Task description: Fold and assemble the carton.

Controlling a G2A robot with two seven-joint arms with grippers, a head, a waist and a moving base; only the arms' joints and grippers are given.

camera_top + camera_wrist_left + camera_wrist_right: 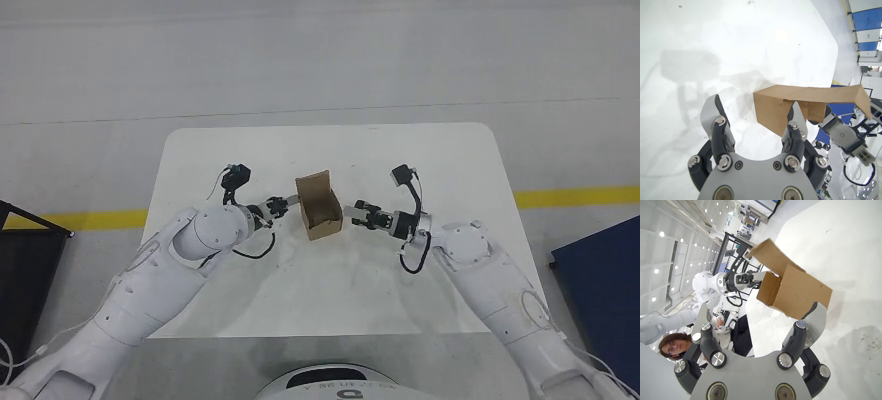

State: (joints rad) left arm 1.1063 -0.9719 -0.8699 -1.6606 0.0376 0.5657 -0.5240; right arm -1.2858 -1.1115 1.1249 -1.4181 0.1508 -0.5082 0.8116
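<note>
Bright, even light from ceiling lamps (656, 271); curved wide-angle edges.

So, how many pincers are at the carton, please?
2. The left pincer is at one side of the carton, open; the right pincer is at the opposite side, also open. None seems to be hidden.

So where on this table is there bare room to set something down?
Bare: the far strip of table behind the carton, and the patch between it and the table's front edge. Crowded: the middle, where the left tool and right tool flank the carton.
</note>
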